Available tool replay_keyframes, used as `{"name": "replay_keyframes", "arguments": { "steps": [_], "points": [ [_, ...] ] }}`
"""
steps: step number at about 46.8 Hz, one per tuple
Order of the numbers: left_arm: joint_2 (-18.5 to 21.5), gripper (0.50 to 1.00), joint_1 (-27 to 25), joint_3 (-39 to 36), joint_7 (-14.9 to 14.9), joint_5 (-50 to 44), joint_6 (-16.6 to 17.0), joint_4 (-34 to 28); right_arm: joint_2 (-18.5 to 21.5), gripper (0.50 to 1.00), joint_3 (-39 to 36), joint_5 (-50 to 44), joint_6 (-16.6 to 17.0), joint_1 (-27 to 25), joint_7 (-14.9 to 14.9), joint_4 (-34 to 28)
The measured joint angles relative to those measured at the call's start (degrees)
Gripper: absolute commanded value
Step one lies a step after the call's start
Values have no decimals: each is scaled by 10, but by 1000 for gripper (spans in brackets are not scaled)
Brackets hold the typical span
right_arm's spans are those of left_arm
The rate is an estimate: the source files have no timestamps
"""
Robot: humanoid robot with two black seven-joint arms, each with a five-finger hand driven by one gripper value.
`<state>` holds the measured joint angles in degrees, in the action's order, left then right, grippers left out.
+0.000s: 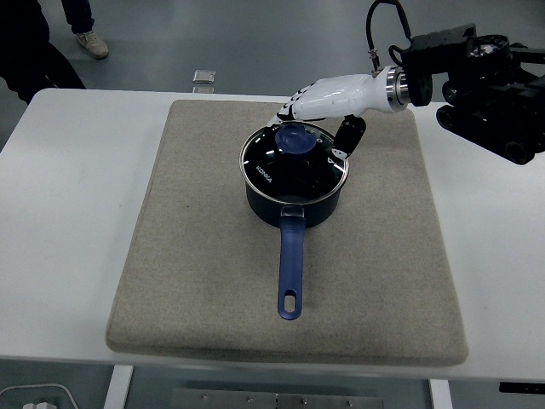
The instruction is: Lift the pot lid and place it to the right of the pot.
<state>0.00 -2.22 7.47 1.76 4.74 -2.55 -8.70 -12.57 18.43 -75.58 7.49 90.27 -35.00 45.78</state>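
A dark blue pot (294,203) stands on a grey mat (204,247), its long blue handle (290,268) pointing toward the near edge. A glass lid (294,159) with a blue knob (295,139) rests on the pot. My right hand (317,118), white with black fingertips, hovers just behind and above the knob. Its fingers are spread and hold nothing; the thumb hangs down at the lid's right rim. The left hand does not show.
The mat covers most of the white table (68,213). Open mat lies right of the pot. A small metal object (203,78) sits on the floor beyond the table. A person's legs and shoe (89,38) show at the top left.
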Motion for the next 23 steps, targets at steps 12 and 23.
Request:
{"name": "replay_keyframes", "arguments": {
  "steps": [12, 23],
  "points": [
    [0, 1000, 0, 0, 0, 0, 0, 0, -1, 934, 1, 0, -5, 2, 0, -5],
    [0, 1000, 0, 0, 0, 0, 0, 0, -1, 934, 0, 2, -4, 11, 0, -10]
  ]
}}
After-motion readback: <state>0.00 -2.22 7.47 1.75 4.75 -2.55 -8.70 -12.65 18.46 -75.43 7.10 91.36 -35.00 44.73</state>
